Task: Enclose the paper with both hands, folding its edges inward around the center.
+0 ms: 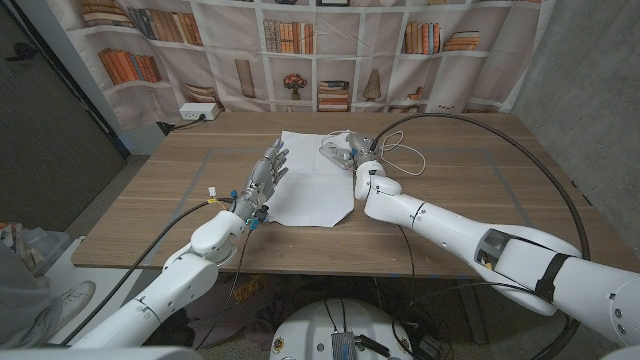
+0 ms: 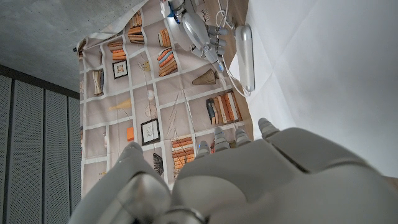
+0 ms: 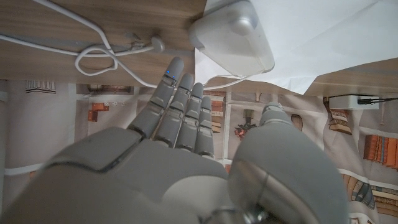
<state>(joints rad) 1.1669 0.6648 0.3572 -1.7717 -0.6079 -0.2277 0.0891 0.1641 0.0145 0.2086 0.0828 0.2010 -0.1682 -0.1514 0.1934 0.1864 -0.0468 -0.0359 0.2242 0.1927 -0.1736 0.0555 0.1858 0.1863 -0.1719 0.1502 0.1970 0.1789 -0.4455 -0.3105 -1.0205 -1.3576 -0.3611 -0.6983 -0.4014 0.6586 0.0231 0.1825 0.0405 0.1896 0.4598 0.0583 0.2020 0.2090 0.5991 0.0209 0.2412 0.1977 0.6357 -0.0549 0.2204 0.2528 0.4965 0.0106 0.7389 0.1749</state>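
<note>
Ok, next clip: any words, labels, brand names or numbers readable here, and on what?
None can be read.
Paper: blank white, no print visible.
Bookshelf backdrop: printed book spines, too small and blurred to read.
White device at the paper's far edge: no marking visible.
Left robot hand and right robot hand: no legible labels.

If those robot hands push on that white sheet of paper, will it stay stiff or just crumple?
Probably it will bend rather than stay stiff: the paper looks thin and its near corner is already creased. It seems light, so a push from the left robot hand might slide it over the smooth wooden table. The right robot hand at its other edge could help trap it.
</note>
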